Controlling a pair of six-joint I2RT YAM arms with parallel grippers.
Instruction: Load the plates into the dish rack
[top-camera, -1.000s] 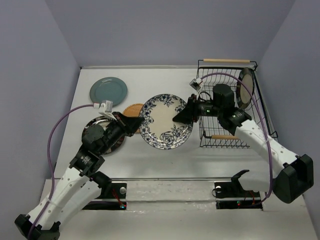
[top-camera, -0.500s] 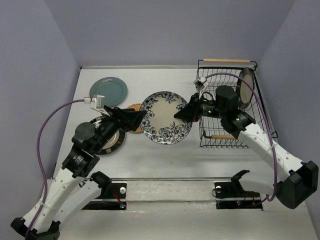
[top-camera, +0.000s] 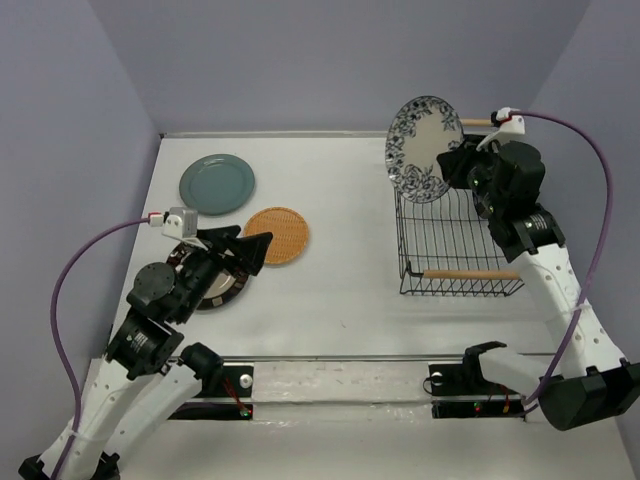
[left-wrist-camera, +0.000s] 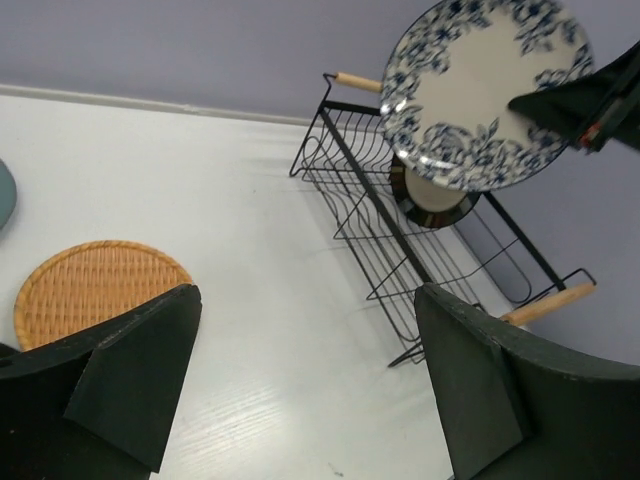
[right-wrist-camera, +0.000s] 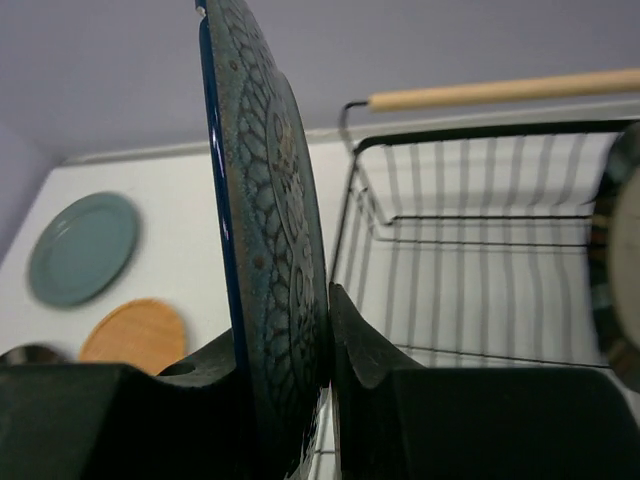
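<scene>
My right gripper (top-camera: 450, 160) is shut on the rim of the white and blue floral plate (top-camera: 422, 148) and holds it upright above the far left corner of the black wire dish rack (top-camera: 402, 240). In the right wrist view the plate (right-wrist-camera: 265, 230) is edge-on between the fingers, over the rack (right-wrist-camera: 470, 250). A dark striped plate (right-wrist-camera: 620, 260) stands in the rack at the right. My left gripper (top-camera: 243, 250) is open and empty above the table, next to the woven orange plate (top-camera: 276, 235). The teal plate (top-camera: 217, 184) lies at the far left.
A second dark striped plate (top-camera: 218, 285) lies partly under my left arm. The rack's near wooden handle (top-camera: 470, 273) faces the arms. Purple walls close the table on three sides. The left wrist view shows bare white table (left-wrist-camera: 300, 350) between the woven plate (left-wrist-camera: 95, 285) and the rack (left-wrist-camera: 400, 230).
The right gripper took the floral plate from the left gripper and carried it back over the rack. The left gripper opened, let go of that plate and drew back left.
</scene>
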